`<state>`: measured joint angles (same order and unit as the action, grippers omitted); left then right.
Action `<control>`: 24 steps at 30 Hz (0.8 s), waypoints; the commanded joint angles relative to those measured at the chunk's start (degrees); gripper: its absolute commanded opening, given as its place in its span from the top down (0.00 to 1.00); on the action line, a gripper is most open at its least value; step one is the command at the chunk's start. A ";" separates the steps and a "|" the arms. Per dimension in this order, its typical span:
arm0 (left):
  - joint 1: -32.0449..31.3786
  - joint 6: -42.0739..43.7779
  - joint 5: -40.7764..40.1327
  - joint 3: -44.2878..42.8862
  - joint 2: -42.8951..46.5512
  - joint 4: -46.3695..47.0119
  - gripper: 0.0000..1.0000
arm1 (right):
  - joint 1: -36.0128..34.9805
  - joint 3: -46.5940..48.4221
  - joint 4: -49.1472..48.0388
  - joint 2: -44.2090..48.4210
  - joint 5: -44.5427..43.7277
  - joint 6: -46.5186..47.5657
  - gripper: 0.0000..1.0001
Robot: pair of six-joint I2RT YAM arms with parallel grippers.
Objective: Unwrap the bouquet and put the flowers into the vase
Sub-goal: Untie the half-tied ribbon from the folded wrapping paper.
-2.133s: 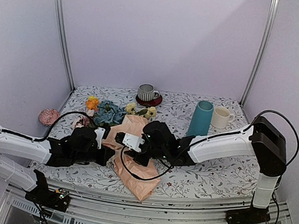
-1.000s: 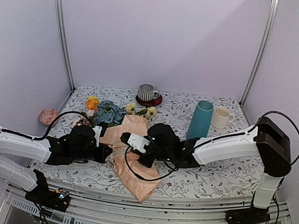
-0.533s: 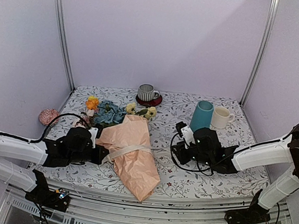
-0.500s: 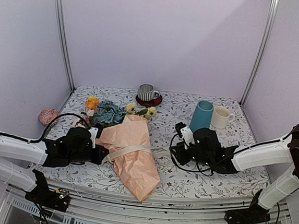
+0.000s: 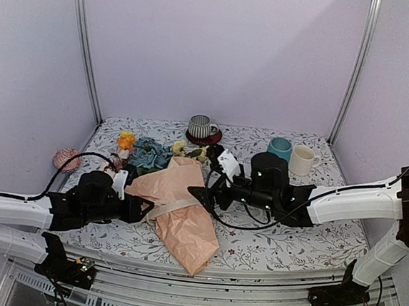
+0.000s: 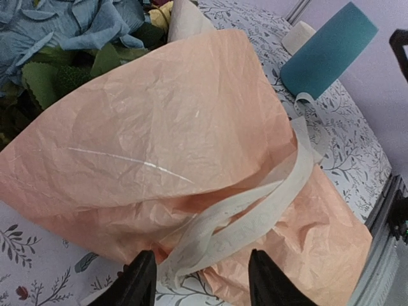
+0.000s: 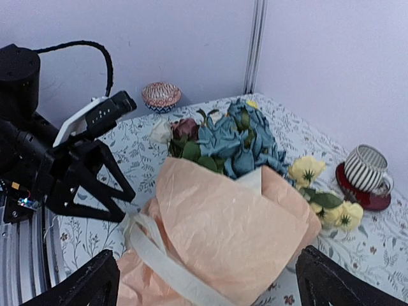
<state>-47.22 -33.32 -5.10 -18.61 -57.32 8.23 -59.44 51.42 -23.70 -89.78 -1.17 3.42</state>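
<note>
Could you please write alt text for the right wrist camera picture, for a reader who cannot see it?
A bouquet wrapped in peach paper, a cream ribbon lying loose across it, lies on a flowered table in front of the open right gripper. The left gripper stands open beside it; a striped cup sits at the right.

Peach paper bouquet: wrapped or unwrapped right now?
Wrapped: the crinkled peach-pink paper bouquet lies as a closed cone, the cream ribbon lying loose across it.
</note>
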 commanded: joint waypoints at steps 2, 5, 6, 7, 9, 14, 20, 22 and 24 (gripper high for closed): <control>0.41 0.77 -0.09 0.63 2.19 -2.26 0.47 | -0.44 4.72 -12.36 -6.23 2.10 9.32 0.01; 0.53 0.26 -1.02 1.04 3.66 -3.95 0.47 | -0.33 5.64 -17.90 -8.89 2.75 12.14 0.01; 0.55 0.10 -1.50 1.24 4.25 -4.30 0.47 | -0.33 6.50 -18.98 -9.99 2.86 13.48 0.01; 0.51 0.02 -1.63 1.48 4.83 -4.50 0.47 | -0.37 7.61 -19.30 -11.13 3.18 14.93 0.01; 0.49 -0.09 -1.58 2.14 5.63 -4.31 0.45 | -0.35 10.19 -19.19 -13.73 3.71 17.35 0.01; 0.69 0.10 -2.07 2.59 5.29 -4.00 0.45 | -0.32 17.06 -17.96 -20.52 0.68 21.13 0.01; 2.64 -0.12 -1.72 2.76 3.61 -3.10 0.42 | 0.28 24.53 -16.69 -25.59 -3.00 22.99 0.01; 3.94 -0.15 -1.42 2.77 3.22 -2.77 0.41 | 0.42 24.87 -17.29 -25.27 -3.09 24.34 0.01; 5.47 -0.17 -1.02 2.73 2.88 -2.14 0.40 | 0.45 24.35 -17.42 -24.09 -1.77 24.24 0.01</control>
<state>-44.69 -33.26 -6.68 -16.49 -53.87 4.84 -59.48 74.61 -39.90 -114.63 -2.57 25.78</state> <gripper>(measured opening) 0.586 0.988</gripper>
